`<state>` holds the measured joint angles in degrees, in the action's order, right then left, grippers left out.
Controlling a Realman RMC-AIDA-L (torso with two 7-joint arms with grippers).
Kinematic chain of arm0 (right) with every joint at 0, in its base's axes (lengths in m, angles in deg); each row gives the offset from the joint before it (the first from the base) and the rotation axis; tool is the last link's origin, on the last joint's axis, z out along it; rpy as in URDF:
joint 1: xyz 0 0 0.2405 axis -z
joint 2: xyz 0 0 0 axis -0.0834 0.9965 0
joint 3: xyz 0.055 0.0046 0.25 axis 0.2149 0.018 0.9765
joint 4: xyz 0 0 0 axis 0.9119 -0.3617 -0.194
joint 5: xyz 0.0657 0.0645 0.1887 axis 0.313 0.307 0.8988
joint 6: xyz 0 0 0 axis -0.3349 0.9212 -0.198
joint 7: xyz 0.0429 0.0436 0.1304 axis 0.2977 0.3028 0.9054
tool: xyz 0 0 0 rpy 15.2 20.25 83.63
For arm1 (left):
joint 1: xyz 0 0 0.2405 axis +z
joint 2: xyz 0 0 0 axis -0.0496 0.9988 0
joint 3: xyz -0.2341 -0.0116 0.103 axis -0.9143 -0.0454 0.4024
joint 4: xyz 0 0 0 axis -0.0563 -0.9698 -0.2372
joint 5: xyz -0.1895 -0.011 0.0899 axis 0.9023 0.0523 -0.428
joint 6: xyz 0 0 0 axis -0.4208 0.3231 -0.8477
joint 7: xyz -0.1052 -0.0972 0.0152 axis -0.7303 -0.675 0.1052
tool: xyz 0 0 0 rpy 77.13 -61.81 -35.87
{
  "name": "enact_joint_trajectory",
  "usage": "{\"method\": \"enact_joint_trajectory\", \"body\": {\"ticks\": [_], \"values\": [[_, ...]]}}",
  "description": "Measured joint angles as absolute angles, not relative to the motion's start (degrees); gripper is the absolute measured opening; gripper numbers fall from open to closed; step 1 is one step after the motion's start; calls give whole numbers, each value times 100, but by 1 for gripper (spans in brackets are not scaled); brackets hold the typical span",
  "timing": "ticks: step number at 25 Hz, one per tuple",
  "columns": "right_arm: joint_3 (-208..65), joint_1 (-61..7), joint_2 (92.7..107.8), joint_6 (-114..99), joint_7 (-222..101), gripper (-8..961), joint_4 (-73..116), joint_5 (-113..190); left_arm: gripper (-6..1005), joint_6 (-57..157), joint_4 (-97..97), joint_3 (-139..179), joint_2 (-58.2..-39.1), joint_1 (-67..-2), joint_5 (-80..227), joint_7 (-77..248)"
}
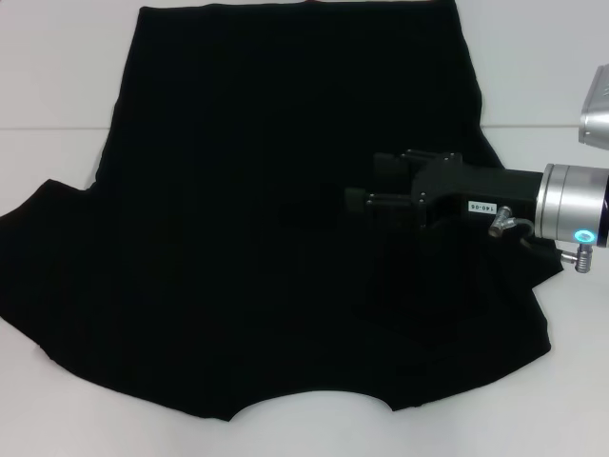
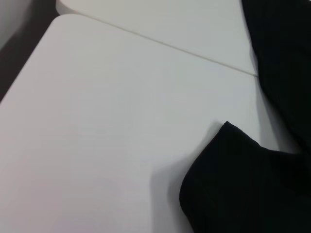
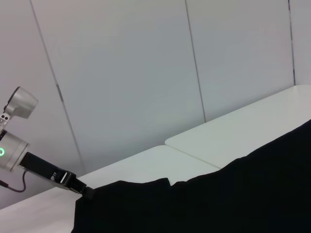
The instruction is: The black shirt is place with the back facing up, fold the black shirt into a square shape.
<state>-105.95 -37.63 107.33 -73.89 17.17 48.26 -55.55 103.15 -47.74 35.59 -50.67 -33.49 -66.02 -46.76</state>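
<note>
The black shirt (image 1: pixel 266 238) lies spread flat on the white table (image 1: pixel 48 95), with its curved neckline at the near edge and its hem at the far edge. No lettering shows on it. My right gripper (image 1: pixel 360 195) reaches in from the right and hangs well above the shirt's right half, pointing left; it does not touch the cloth. My left gripper (image 3: pixel 86 192) shows only in the right wrist view, far off, at the tip of the shirt's left sleeve (image 2: pixel 233 141). The left wrist view shows that sleeve's corner lying on the table.
A seam (image 1: pixel 52 129) between two white tabletops runs across behind the sleeves. Bare table (image 2: pixel 107 126) lies left of the shirt. Pale wall panels (image 3: pixel 121 73) stand behind the table.
</note>
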Motion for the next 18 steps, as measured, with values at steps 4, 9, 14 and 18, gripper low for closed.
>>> {"method": "enact_joint_trajectory", "body": {"ticks": [4,9,14,18], "values": [[-10595,-3760,10733,-7390,1713,837,4827,-5553,-1,10408,-4775,3550,-5073,-3333,-6600,-4674],[-10595,-3759,10733,-7390,1712,837,4831,-5552,-1,10573,-4887,3542,-5091,-3312,-6559,-4674],[-10595,-3762,10733,-7390,1712,837,4833,-5551,-2,10662,-4912,3552,-5086,-3333,-6487,-4672],[-10593,-3751,10734,-7391,1712,837,4828,-5551,-2,10679,-4843,3601,-5074,-3472,-6272,-4532]]}}
